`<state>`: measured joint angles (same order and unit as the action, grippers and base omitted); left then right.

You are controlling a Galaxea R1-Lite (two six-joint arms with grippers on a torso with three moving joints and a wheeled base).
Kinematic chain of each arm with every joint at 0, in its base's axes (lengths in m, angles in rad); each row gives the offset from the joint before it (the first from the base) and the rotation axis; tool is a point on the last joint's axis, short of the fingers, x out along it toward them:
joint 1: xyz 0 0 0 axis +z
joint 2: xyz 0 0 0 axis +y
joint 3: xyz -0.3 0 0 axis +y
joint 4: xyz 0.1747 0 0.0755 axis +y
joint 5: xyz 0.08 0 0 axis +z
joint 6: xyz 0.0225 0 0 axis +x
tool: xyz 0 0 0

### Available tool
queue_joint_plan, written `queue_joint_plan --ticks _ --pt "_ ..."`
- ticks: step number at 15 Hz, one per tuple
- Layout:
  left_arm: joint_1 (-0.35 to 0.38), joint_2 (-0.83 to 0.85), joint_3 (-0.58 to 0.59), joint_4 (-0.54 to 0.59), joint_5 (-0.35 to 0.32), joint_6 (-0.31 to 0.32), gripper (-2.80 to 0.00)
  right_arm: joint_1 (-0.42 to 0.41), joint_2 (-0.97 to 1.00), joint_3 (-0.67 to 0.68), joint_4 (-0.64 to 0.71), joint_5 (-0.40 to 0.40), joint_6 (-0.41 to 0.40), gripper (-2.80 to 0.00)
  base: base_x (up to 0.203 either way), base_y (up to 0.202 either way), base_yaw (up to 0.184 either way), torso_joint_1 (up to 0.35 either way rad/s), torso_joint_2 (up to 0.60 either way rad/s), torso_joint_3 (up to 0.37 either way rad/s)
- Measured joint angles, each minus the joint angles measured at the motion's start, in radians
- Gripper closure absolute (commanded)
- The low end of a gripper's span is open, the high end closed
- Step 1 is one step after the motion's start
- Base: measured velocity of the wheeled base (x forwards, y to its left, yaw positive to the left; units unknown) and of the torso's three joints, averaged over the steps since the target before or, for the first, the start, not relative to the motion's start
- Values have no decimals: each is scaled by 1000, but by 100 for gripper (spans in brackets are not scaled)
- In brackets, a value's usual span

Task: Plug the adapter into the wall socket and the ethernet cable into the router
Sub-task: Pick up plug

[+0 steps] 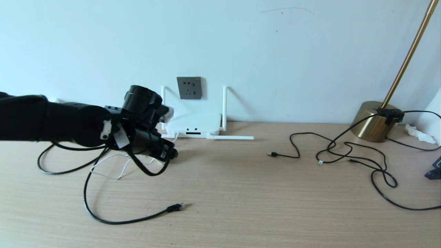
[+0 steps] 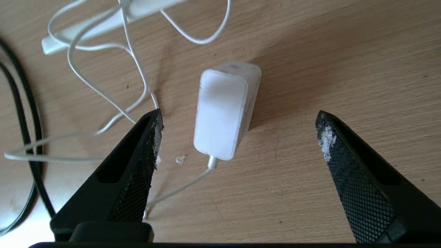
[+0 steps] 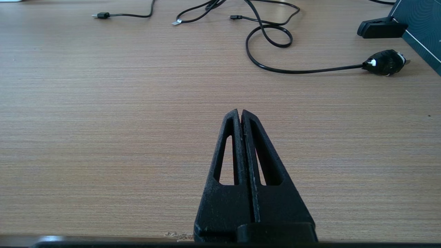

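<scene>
The white adapter (image 2: 224, 110) lies on the wooden table with its thin white cord (image 2: 103, 96) looped beside it. My left gripper (image 2: 239, 115) hovers just over it, open wide, and neither finger touches it. In the head view the left gripper (image 1: 168, 153) is in front of the router (image 1: 194, 125) and hides the adapter. The router sits against the wall under the dark grey wall socket (image 1: 189, 88). The black ethernet cable (image 1: 103, 218) curls across the table, its plug (image 1: 175, 207) lying free near the front. My right gripper (image 3: 240, 112) is shut over bare table.
Thin black USB cables (image 1: 344, 151) sprawl over the right half of the table. A brass lamp base (image 1: 373, 120) stands at the back right, with a crumpled tissue (image 1: 418, 134) and a dark box (image 1: 434, 168) at the right edge. A black mains plug (image 3: 384, 62) lies there too.
</scene>
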<state>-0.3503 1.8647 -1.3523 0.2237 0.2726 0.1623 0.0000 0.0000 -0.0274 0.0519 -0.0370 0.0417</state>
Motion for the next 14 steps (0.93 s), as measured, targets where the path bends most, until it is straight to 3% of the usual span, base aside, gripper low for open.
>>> queue_joint_plan --ticks 5,14 --pt "149 11 -45 4 -310 31 -280 0 0 0 0 1 0 0 0 0 0 0 0 0" --pt "162 65 -77 3 -332 142 -280 0 0 0 0 0 0 0 0 0 0 0 0 0"
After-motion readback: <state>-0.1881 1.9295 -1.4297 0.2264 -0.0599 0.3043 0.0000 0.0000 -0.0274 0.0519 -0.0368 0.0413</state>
